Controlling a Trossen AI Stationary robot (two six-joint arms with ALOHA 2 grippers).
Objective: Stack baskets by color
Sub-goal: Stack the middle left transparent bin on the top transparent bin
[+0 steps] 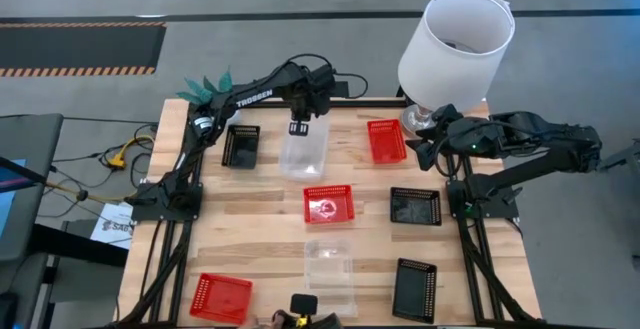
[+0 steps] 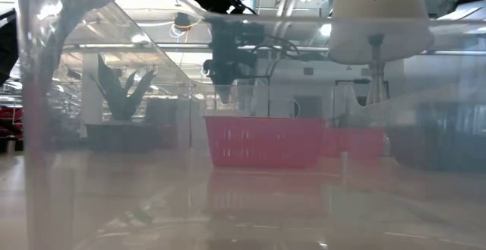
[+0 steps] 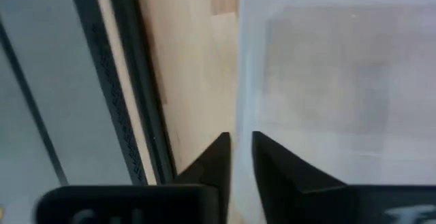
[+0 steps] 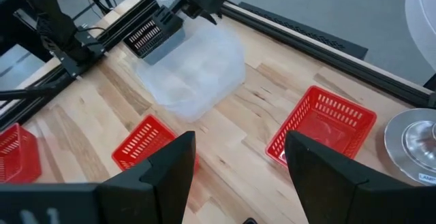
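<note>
**Clear basket with a gripper at its far rim: handling notes**

I inspect from largest down. The pale wooden table (image 1: 270, 209) carries the spread of small plastic baskets. The white lampshade (image 1: 456, 47) stands at the far right corner.

The left gripper (image 1: 299, 127) is over the far centre of the table, its fingers (image 3: 211, 163) standing either side of the far rim of a clear transparent rectangular basket (image 1: 306, 149), narrowly parted, with the thin wall between them. I cannot tell whether they are clamped. The right gripper (image 4: 235, 157) hovers far right, fingers spread, holding nothing.

My judgement: this clear basket is light, thin-walled, somewhat flexible and slick. A rim pinch at mid-wall suits it; squeezing hard may bow the wall. The red mesh baskets (image 1: 330, 203) and black mesh baskets (image 1: 241, 145) offer firmer, grippier rims.
</note>
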